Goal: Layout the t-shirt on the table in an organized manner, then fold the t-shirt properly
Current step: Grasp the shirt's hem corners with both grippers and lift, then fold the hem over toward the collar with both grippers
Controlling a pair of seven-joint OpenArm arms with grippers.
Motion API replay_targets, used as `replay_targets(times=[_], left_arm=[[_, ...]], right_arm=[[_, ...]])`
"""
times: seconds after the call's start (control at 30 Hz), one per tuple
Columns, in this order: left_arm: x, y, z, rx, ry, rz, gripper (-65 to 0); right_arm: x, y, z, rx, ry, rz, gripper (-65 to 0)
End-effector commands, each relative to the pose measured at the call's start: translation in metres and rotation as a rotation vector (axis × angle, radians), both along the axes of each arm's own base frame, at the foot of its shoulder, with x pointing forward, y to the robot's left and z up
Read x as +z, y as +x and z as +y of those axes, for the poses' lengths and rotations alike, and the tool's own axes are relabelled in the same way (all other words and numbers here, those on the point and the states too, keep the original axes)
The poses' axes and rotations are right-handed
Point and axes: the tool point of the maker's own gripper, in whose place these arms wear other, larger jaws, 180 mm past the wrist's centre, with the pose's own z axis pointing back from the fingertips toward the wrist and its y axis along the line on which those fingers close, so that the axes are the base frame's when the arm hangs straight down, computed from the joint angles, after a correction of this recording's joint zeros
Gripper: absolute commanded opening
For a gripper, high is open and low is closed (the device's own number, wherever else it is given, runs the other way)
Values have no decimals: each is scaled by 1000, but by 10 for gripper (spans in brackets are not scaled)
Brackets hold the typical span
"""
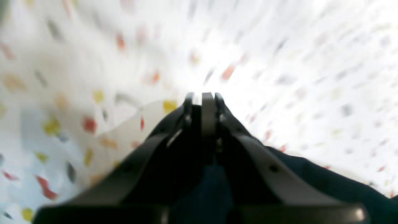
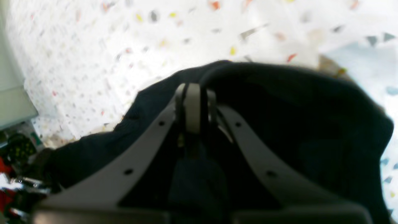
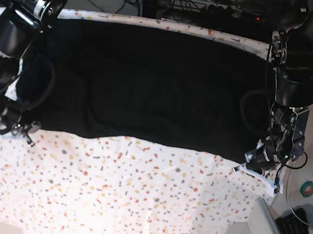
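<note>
On the table [image 3: 134, 205], I had both grippers, left [image 1: 202, 96] and right [image 2: 192, 88], pinched closed on the shirt [image 3: 149, 82] hem corners; limp cloth, I judged.

1. Base view: overhead, looking straight down on the table [image 3: 134, 205] from some height.
2. Left wrist view: close behind the left gripper [image 1: 203, 99], low over the table's left side.
3. Right wrist view: close behind the right gripper [image 2: 194, 93], sharing the t-shirt [image 3: 149, 82] with both other views.
</note>
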Motion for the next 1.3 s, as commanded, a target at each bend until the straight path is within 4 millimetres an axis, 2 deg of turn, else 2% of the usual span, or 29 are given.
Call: replay_targets(times=[0.0,0.13,0.23,0.4,0.47,0.7,0.83,0.97,1.07,1.27], left_arm=[[21,11,9,3,25,-59,-650],[33,8,9,-13,51,-104,-650],[34,6,12,-17,64,-103,-650],[25,-9,16,-14,69,-90,-650],[29,-16,19,-23,90,-98,-650],[36,-45,10,-75,133,-130,-650],[41,-68,27,-33,148,-137,-650],[41,-88,33,-28,166,-129,-650],[37,-99,28,-63,168,-119,-650],[26,-122,38,-47,174,-80,-650]], right_arm=[[30,19,-11,-9,-28,-88,-650],[59,19,-14,20,-56,-123,-650],[65,16,-13,38,-58,-118,-650],[55,0,-21,10,-23,-68,-650],[49,-7,-23,9,-22,-48,-650],[25,-36,-25,22,-37,13,-650],[10,-55,-24,73,-58,41,-650],[-1,-71,-25,75,-61,77,-650],[-3,-79,-27,75,-71,87,-650],[-3,-104,-33,78,-122,104,-650]])
